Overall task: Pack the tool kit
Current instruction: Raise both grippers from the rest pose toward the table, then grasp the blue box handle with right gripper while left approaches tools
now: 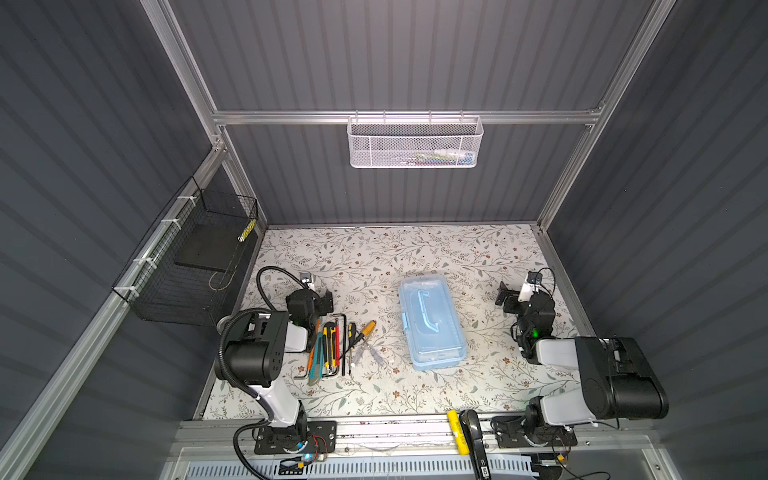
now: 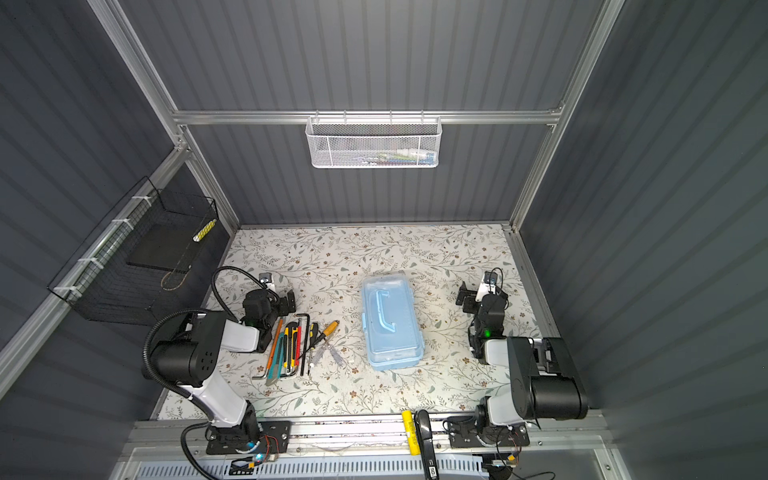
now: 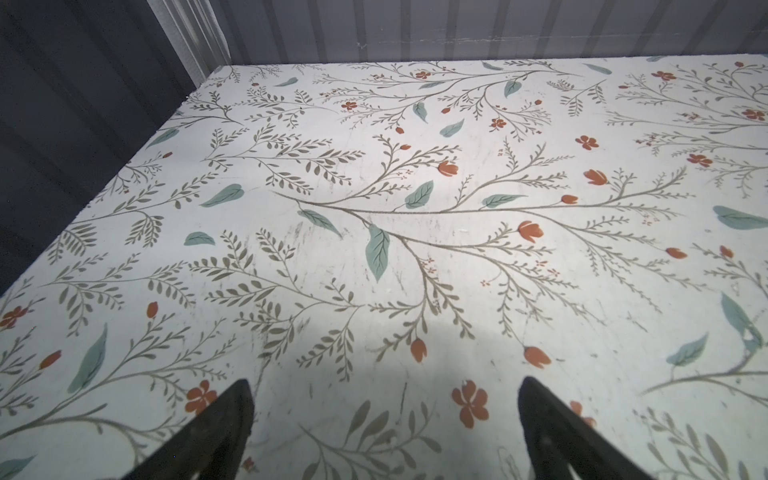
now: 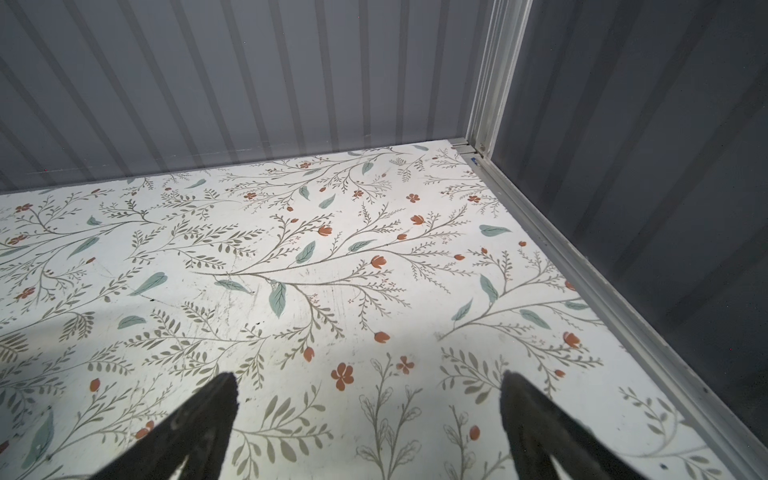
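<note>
Wrist views: left fingers (image 3: 216,434) and right fingers (image 4: 199,424) wide apart above floral table (image 3: 415,137).

Readable text: none that I can make out. Yellow bar (image 1: 456,433) on my front rail (image 1: 374,428), six o'clock: dark print, too small to read. Black tool (image 1: 476,442) just beside it: white label, letters blurred.

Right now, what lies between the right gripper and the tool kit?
Nothing: only bare floral table separates the open right gripper from the tool kit, as both top views show.
</note>
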`<state>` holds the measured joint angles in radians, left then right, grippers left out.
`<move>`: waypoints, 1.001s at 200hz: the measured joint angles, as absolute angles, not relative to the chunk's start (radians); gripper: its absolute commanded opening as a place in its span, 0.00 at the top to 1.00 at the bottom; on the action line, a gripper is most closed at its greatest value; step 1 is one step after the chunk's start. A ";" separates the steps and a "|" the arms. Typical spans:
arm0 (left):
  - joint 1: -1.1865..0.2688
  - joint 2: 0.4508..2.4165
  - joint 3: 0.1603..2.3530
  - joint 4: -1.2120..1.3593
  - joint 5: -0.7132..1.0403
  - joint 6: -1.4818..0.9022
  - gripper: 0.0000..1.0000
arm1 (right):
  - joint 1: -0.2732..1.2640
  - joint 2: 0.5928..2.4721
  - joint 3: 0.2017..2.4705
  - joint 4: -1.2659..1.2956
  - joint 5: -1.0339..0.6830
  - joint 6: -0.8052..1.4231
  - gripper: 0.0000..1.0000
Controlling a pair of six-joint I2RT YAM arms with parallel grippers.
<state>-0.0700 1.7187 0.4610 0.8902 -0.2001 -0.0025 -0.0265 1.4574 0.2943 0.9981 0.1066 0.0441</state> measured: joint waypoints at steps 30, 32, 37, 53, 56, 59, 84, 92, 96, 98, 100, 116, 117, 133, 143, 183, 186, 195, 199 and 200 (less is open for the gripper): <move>-0.070 1.676 0.488 0.797 -0.228 -0.010 0.00 | -0.021 1.352 0.342 0.830 0.100 0.040 0.05; -0.070 1.670 0.493 0.785 -0.228 -0.010 0.01 | -0.020 1.343 0.348 0.817 0.099 0.041 0.07; -0.070 1.654 0.509 0.748 -0.229 -0.010 0.00 | -0.018 1.314 0.369 0.773 0.099 0.042 0.10; -0.070 1.583 0.582 0.607 -0.224 -0.035 0.00 | -0.012 1.209 0.452 0.624 0.081 0.062 0.18; -0.070 1.562 0.601 0.572 -0.216 -0.045 0.01 | -0.009 1.188 0.472 0.591 0.075 0.063 0.19; -0.070 1.546 0.614 0.550 -0.210 -0.052 0.01 | -0.007 1.169 0.493 0.556 0.071 0.077 0.20; -0.068 1.405 0.688 0.408 -0.078 -0.140 0.00 | 0.059 1.039 0.673 0.273 0.057 0.133 0.29; -0.068 1.368 0.695 0.376 -0.025 -0.170 0.01 | 0.100 1.015 0.733 0.181 0.059 0.156 0.30; -0.070 1.349 0.696 0.360 0.004 -0.188 0.01 | 0.130 1.005 0.770 0.126 0.061 0.164 0.30; -0.070 1.344 0.696 0.353 0.015 -0.194 0.01 | 0.139 1.002 0.782 0.107 0.064 0.170 0.30; -0.071 1.337 0.696 0.344 0.030 -0.200 0.01 | 0.147 1.000 0.793 0.091 0.063 0.176 0.30; -0.092 1.305 0.695 0.268 0.115 -0.244 0.00 | 0.256 1.000 0.906 -0.090 0.084 0.214 0.32; -0.094 1.304 0.695 0.260 0.121 -0.246 0.01 | 0.267 1.002 0.918 -0.110 0.086 0.218 0.32; -0.144 1.291 0.693 0.178 0.163 -0.274 0.01 | 0.372 1.035 1.014 -0.269 0.121 0.257 0.34; -0.181 1.278 0.687 0.133 0.183 -0.294 0.01 | 0.441 1.073 1.071 -0.363 0.156 0.280 0.36; -0.259 1.196 0.606 0.070 0.268 -0.399 0.01 | 0.691 1.289 1.270 -0.659 0.289 0.373 0.38; -0.259 1.190 0.599 0.069 0.272 -0.406 0.00 | 0.707 1.305 1.283 -0.675 0.295 0.379 0.38; -0.259 1.175 0.581 0.062 0.281 -0.421 0.01 | 0.752 1.357 1.325 -0.718 0.315 0.400 0.39; -0.259 1.168 0.574 0.056 0.284 -0.426 0.00 | 0.769 1.378 1.343 -0.735 0.321 0.407 0.39; -0.259 1.168 0.573 0.054 0.284 -0.427 0.00 | 0.772 1.382 1.346 -0.738 0.323 0.409 0.39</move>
